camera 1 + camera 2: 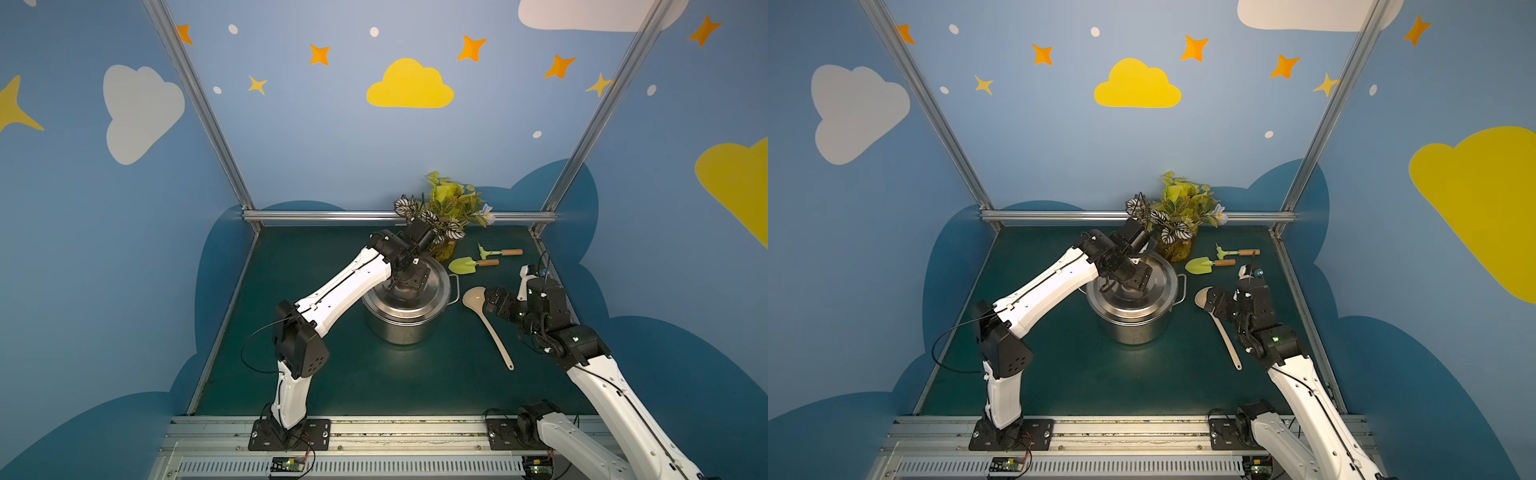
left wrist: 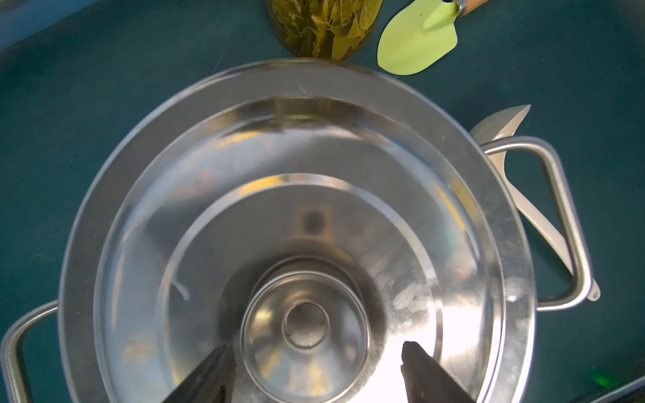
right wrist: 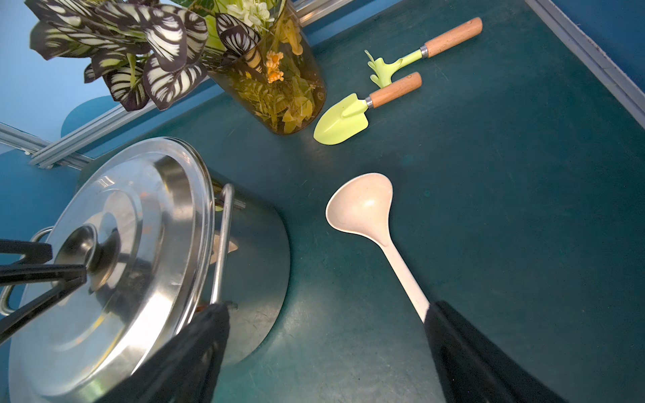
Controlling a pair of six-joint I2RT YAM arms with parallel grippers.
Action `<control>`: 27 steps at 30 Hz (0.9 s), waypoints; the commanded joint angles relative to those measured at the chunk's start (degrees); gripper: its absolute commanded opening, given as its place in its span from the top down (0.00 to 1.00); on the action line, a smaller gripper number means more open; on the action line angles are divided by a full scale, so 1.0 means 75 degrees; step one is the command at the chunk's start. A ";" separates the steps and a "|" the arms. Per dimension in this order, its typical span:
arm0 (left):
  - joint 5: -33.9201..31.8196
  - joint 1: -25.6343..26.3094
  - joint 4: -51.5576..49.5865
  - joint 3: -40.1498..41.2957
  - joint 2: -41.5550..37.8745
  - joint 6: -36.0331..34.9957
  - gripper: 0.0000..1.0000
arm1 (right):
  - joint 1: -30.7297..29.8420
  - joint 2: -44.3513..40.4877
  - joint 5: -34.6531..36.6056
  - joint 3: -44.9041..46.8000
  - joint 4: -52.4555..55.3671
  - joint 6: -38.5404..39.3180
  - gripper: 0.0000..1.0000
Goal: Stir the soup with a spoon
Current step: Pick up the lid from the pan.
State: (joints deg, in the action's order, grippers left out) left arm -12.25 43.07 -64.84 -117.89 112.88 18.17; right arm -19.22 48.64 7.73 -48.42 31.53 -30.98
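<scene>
A steel pot [image 1: 399, 328] stands mid-table with its lid [image 2: 279, 139] on, so the soup is hidden. My left gripper [image 2: 316, 349] hangs over the lid, open, its fingers on either side of the lid's knob [image 2: 304, 324]; a gap shows on one side. The spoon [image 1: 490, 328], a cream ladle, lies flat on the mat just right of the pot, bowl pointing away. My right gripper [image 3: 328, 308] hovers open above the spoon's [image 3: 363, 206] handle near the bowl, with nothing between its fingers. Both top views show this layout.
A glass vase of leaves [image 1: 444, 216] stands right behind the pot. A lime-green trowel [image 1: 463, 264] and a green hand rake [image 1: 486, 251] lie behind the spoon. Metal rails edge the mat at the back and right side.
</scene>
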 commanded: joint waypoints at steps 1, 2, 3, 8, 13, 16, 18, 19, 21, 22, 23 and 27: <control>-0.0045 -0.0048 -0.0317 -0.0038 0.0216 -0.0084 0.25 | -0.0033 0.0020 0.0098 -0.0166 0.0108 0.0117 0.06; -0.0053 -0.0050 -0.0340 -0.0043 0.0248 -0.0084 0.26 | -0.0028 0.0018 0.0095 -0.0160 0.0117 0.0112 0.06; -0.0029 -0.0048 -0.0343 -0.0044 0.0253 -0.0090 0.27 | -0.0033 0.0026 0.0095 -0.0161 0.0117 0.0112 0.06; -0.0006 -0.0047 -0.0418 -0.0024 0.0346 -0.0171 0.35 | -0.0028 0.0001 0.0118 -0.0148 0.0119 0.0112 0.06; -0.0039 -0.0047 -0.0448 -0.0054 0.0385 -0.0216 0.47 | -0.0023 -0.0028 0.0145 -0.0117 0.0118 0.0100 0.06; -0.0042 -0.0047 -0.0449 -0.0102 0.0383 -0.0256 0.59 | -0.0033 -0.0051 0.0176 -0.0095 0.0149 0.0106 0.06; -0.0031 -0.0047 -0.0446 -0.0157 0.0355 -0.0275 0.67 | -0.0026 -0.0063 0.0204 -0.0080 0.0177 0.0122 0.06; -0.0022 -0.0047 -0.0438 -0.0201 0.0335 -0.0286 0.71 | -0.0027 -0.0068 0.0220 -0.0066 0.0201 0.0129 0.06; 0.0009 -0.0047 -0.0437 -0.0300 0.0307 -0.0334 0.79 | -0.0027 -0.0092 0.0252 -0.0075 0.0265 0.0166 0.06; 0.0015 -0.0047 -0.0437 -0.0332 0.0271 -0.0347 0.81 | -0.0036 -0.0104 0.0274 -0.0092 0.0324 0.0196 0.06; 0.0010 -0.0047 -0.0431 -0.0367 0.0221 -0.0366 0.82 | -0.0022 -0.0111 0.0296 -0.0112 0.0391 0.0229 0.06; -0.0150 -0.0036 -0.0363 -0.0429 -0.0090 -0.0385 0.88 | 0.0014 -0.0211 0.0442 -0.0136 0.0647 0.0380 0.06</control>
State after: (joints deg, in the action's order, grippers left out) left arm -12.56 42.78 -66.85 -119.17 114.54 16.21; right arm -19.22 48.23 9.28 -48.42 33.61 -29.58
